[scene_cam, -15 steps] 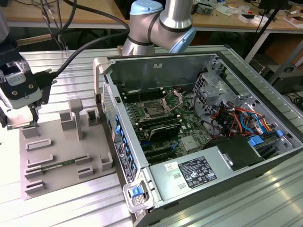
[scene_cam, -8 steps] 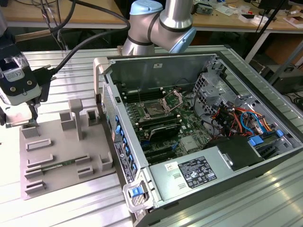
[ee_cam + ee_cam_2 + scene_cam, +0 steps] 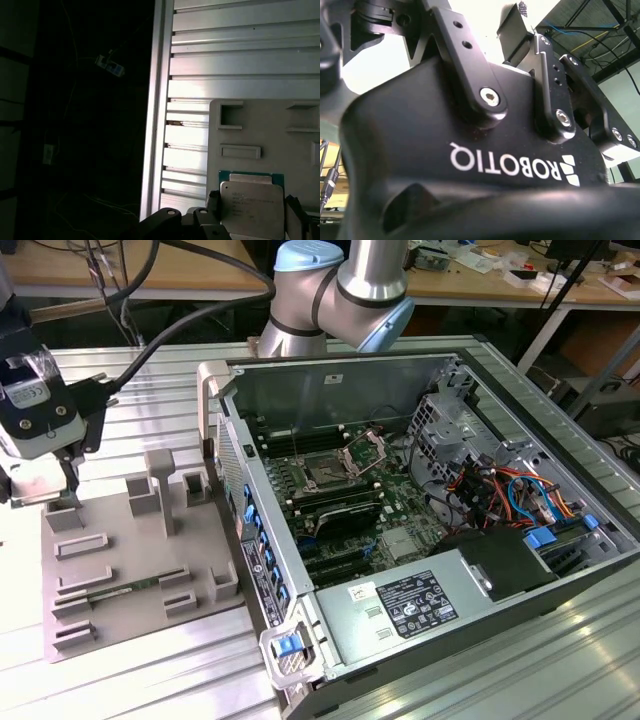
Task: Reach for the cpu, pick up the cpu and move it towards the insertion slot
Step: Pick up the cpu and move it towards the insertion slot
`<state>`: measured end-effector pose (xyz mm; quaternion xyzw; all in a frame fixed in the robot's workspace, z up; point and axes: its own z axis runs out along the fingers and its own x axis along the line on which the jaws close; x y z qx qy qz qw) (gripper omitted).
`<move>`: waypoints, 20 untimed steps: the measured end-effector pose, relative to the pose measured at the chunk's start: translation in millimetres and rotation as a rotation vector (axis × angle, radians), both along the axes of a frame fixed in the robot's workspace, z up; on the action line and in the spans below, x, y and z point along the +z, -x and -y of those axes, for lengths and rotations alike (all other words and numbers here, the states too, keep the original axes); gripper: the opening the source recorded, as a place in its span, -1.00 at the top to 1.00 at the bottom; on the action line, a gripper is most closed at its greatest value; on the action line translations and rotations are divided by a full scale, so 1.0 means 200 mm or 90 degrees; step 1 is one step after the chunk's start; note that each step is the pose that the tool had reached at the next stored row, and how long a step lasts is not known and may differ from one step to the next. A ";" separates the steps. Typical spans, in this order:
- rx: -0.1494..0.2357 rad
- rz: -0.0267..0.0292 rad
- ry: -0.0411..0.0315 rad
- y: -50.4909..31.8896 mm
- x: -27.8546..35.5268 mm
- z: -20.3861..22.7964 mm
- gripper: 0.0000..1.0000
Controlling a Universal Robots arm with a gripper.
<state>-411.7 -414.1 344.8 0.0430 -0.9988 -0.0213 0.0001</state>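
Observation:
The cpu [image 3: 251, 202], a silvery square chip with a green rim, is held above the corner of the grey tray [image 3: 260, 130]. My gripper [image 3: 252, 217] is shut on it, one dark finger [image 3: 214, 210] against each opposite edge. In the exterior view the gripper [image 3: 40, 485] is well above the tray's [image 3: 130, 560] far corner at that view's left. The chip is lifted off the tray. The insertion slot [image 3: 325, 475] lies on the green board inside the open computer case, its metal frame hinged up.
A green memory stick [image 3: 120, 590] lies in the tray, and upright grey posts [image 3: 160, 485] stand on it. The case wall [image 3: 235, 490] rises between the tray and the board. Cables and a drive cage [image 3: 445, 425] crowd the case's far side. The ribbed metal table ends just beyond the tray.

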 end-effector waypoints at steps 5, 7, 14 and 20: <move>0.000 0.0000 -0.0014 0.000 0.002 0.000 -0.09; 0.000 0.0000 -0.0014 0.000 0.003 0.000 -0.09; 0.000 0.0000 -0.0014 0.000 0.015 0.000 -0.09; 0.000 0.0000 -0.0015 0.000 0.038 0.000 -0.09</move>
